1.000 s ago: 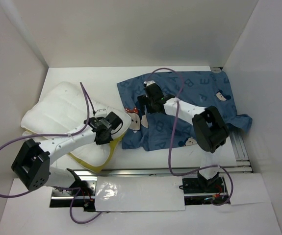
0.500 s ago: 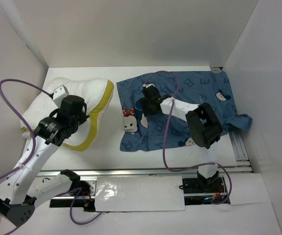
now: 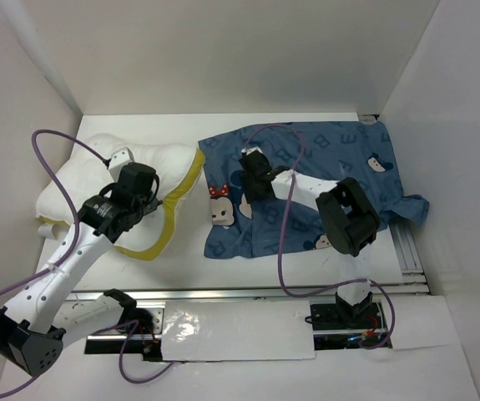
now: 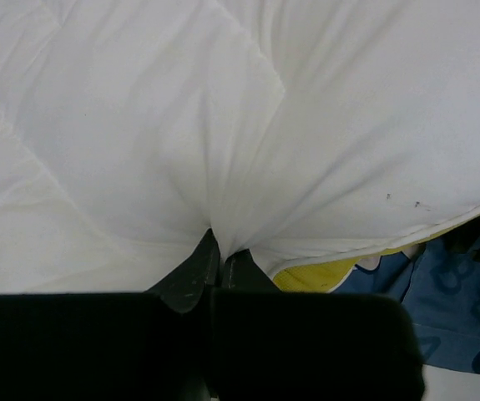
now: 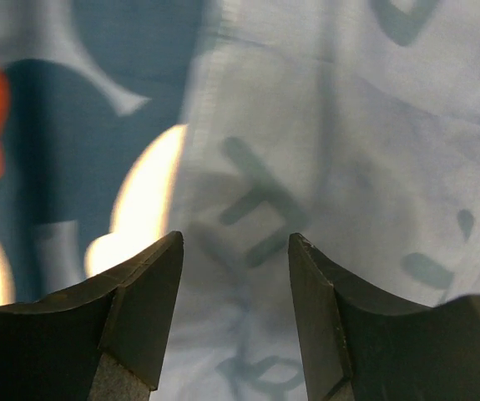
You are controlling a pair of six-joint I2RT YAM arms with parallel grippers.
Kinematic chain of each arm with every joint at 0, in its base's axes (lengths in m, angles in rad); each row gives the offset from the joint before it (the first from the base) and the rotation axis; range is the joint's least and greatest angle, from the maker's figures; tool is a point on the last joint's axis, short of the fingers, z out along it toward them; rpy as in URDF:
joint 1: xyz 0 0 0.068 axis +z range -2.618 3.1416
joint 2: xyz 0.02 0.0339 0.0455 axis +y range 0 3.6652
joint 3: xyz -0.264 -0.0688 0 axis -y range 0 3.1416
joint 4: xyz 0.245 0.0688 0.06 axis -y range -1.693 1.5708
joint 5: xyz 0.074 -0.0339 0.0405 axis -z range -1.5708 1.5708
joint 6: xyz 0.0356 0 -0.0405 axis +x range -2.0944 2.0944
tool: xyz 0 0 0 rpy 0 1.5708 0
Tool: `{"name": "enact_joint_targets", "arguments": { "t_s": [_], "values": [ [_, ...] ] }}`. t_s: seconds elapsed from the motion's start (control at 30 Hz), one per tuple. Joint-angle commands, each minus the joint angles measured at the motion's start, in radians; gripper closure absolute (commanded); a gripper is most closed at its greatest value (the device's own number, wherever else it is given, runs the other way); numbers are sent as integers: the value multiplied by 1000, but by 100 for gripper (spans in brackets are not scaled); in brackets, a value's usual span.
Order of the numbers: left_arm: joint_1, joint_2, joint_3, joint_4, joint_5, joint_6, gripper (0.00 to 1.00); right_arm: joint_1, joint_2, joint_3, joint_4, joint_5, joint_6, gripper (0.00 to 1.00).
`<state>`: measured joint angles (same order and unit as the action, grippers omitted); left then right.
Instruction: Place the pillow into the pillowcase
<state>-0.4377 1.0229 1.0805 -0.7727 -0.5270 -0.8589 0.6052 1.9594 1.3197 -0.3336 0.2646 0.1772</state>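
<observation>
Well, a second ago the pillow point(image 3: 98, 180) was pushed right up against the pillowcase point(image 3: 340, 146), its white cover point(image 3: 185, 188) overlapping the left hem by a mouse face. It then swung off to the left. Now it lies wholly left of the pillowcase on the white surface point(image 3: 181, 255), and the yellow band curves close beside that hem without covering it. The right end effector point(image 3: 252, 185) has hardly shifted on the pillowcase, a little left of its middle, though its jaws stand narrower than before.

Counting up, there is one pillow, one pillowcase and two end effectors. Four mouse faces point(image 3: 219, 209) show on the cloth, and the one nearest the left hem shows a red bow.

The pillow is white, puffy and faintly ribbed, and it is bunched where the left end effector point(image 4: 219, 259) has its fingers pressed together on a pinch of the cover point(image 4: 223, 125). A corner of the blue pillowcase point(image 4: 440, 309) shows beyond the yellow edge. The right end effector point(image 5: 235, 242) has its fingers point(image 5: 152, 284) partly spread, with nothing between them. They sit low over the dusty-blue lettered fabric point(image 5: 348, 125), which lies flat but wrinkled.
</observation>
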Motion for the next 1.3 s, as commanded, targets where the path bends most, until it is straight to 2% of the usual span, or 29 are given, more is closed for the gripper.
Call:
{"name": "enact_joint_targets", "arguments": {
  "t_s": [0.0,0.17,0.23,0.37,0.47,0.73,0.83,0.87,0.97,1.0,1.2,1.27],
  "values": [
    [11,-37,-19,39,-77,35,100,64,-79,4,21,24,-8,40],
    [21,-49,-30,39,-68,35,100,87,-68,4,41,13,11,48],
    [21,-49,-30,39,-68,35,100,87,-42,4,30,13,24,48],
    [21,-49,-30,49,-59,35,100,87,-19,16,-5,77,67,54],
    [21,-49,-30,49,-59,35,100,77,-19,4,-5,97,81,56],
    [21,-40,-39,58,-50,54,100,76,-28,-65,34,-17,91,57],
    [21,-30,-39,58,-41,54,100,76,-28,-65,44,-18,91,58],
    [21,-30,-39,67,-41,54,100,76,-28,-65,44,-8,91,69],
    [21,-41,-39,67,-31,54,100,76,-28,-56,34,21,102,87],
    [21,-41,-39,78,-31,54,100,76,-28,-56,34,21,102,98],
    [21,-21,-48,142,38,112,100,85,-122,-56,25,51,120,100],
    [-18,0,-39,164,38,136,100,85,-178,-56,25,82,143,100]
  ]
}}
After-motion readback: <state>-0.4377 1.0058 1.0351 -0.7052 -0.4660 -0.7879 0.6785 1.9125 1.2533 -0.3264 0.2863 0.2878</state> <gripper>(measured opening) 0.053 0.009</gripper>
